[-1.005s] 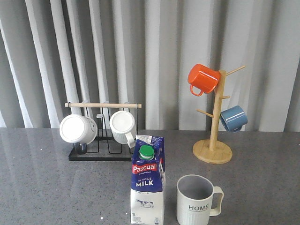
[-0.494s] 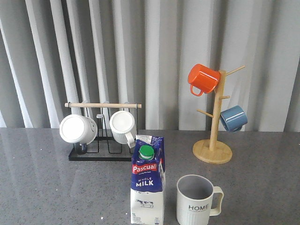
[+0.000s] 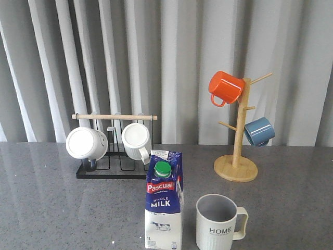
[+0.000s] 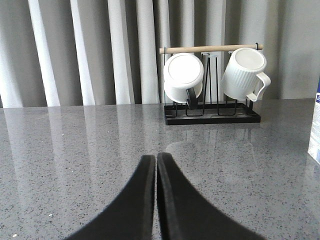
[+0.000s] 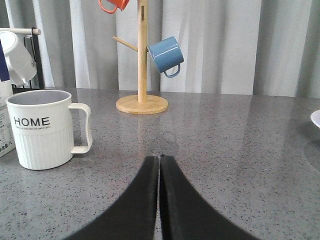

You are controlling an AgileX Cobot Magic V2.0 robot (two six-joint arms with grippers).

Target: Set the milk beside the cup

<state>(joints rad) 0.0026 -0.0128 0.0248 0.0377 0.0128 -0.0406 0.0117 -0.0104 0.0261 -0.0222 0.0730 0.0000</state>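
Note:
The milk carton (image 3: 164, 205), dark blue above and white below with a green cap, stands upright at the table's front, just left of the ribbed "HOME" cup (image 3: 219, 223). A sliver of the carton shows in the left wrist view (image 4: 315, 135) and in the right wrist view (image 5: 5, 120). The cup also shows in the right wrist view (image 5: 42, 127). My left gripper (image 4: 156, 157) is shut and empty over bare table, well apart from the carton. My right gripper (image 5: 160, 159) is shut and empty, apart from the cup. Neither gripper shows in the front view.
A black rack (image 3: 112, 169) with two white mugs (image 3: 86, 143) stands behind the carton at the back left. A wooden mug tree (image 3: 237, 167) with an orange mug (image 3: 225, 87) and a blue mug (image 3: 259, 131) stands at the back right. A white plate edge (image 5: 316, 119) shows in the right wrist view.

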